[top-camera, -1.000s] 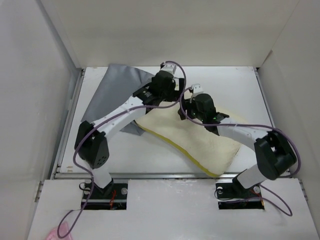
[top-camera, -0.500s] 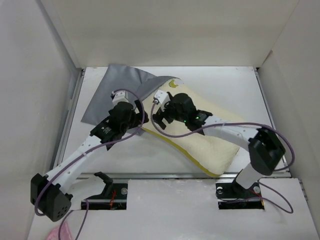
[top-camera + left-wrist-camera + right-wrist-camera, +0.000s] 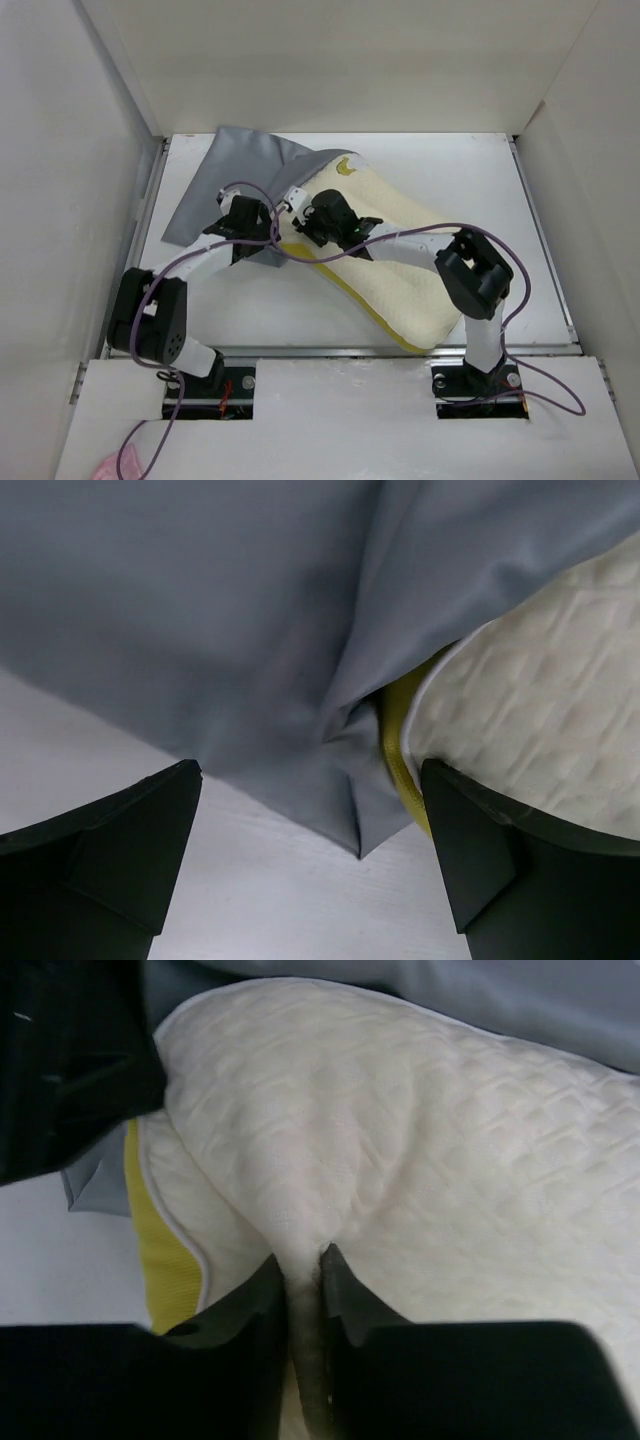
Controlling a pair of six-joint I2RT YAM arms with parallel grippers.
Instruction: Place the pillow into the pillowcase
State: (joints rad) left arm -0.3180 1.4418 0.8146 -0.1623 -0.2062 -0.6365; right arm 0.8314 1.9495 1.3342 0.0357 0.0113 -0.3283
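Note:
The cream pillow (image 3: 410, 270) lies slantwise across the table, its yellow logo (image 3: 345, 168) at the far end. The grey pillowcase (image 3: 225, 180) is spread at the back left, one edge draped over the pillow's left end. My right gripper (image 3: 300, 1270) is shut on a pinched fold of the pillow's cream cover (image 3: 400, 1140), next to the yellow edge band (image 3: 160, 1240). My left gripper (image 3: 310, 850) stands open just above the table. A pointed corner of the pillowcase (image 3: 350, 810) and the pillow's yellow band (image 3: 398, 750) lie between its fingers, touching neither.
White walls close in the table (image 3: 450, 170) on the left, back and right. The two grippers (image 3: 258, 238) (image 3: 300, 222) sit close together at the pillow's left end. The left gripper's black body (image 3: 70, 1060) fills the right wrist view's upper left.
The left arm drew back from the far edge to the pillowcase's near corner. The right gripper slid left along the pillow, opened wide, then shut on a fold of it.

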